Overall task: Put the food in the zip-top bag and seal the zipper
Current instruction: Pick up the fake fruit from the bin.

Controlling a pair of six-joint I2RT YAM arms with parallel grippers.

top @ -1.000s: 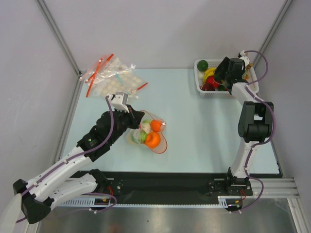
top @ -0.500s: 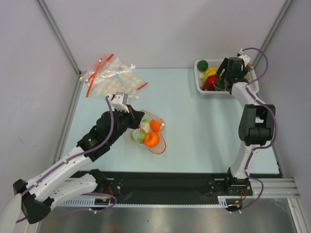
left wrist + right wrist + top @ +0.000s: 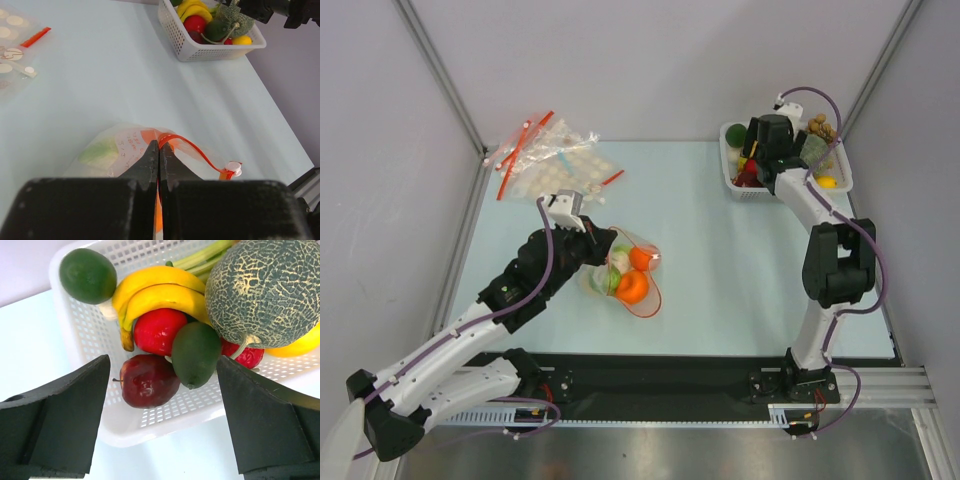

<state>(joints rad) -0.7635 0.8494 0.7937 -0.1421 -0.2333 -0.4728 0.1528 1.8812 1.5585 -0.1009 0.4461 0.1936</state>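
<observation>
A pale blue-green table (image 3: 720, 270) seen from above, two robot arms at its near edge; the zip-top bag (image 3: 625, 275) lies left of centre with oranges (image 3: 633, 288) and green pieces already inside. The left hand (image 3: 158, 150) is clamped shut on the bag's red-orange zipper (image 3: 192, 147) at the mouth; the white slider (image 3: 232, 167) sits at the strip's far end. The right hand (image 3: 161, 362) is spread wide and holds nothing, poised over a white basket (image 3: 80, 325) of food at the far right corner.

The step appears to be picking the next piece; it would go best to straddle one small, exposed item, such as the dark red apple (image 3: 148, 380) at the front, and close squarely without nudging the netted melon (image 3: 265, 290) beside it.

Grey walls enclose the table; crinkled disc-dotted bags (image 3: 555, 160) lie at the far left.
</observation>
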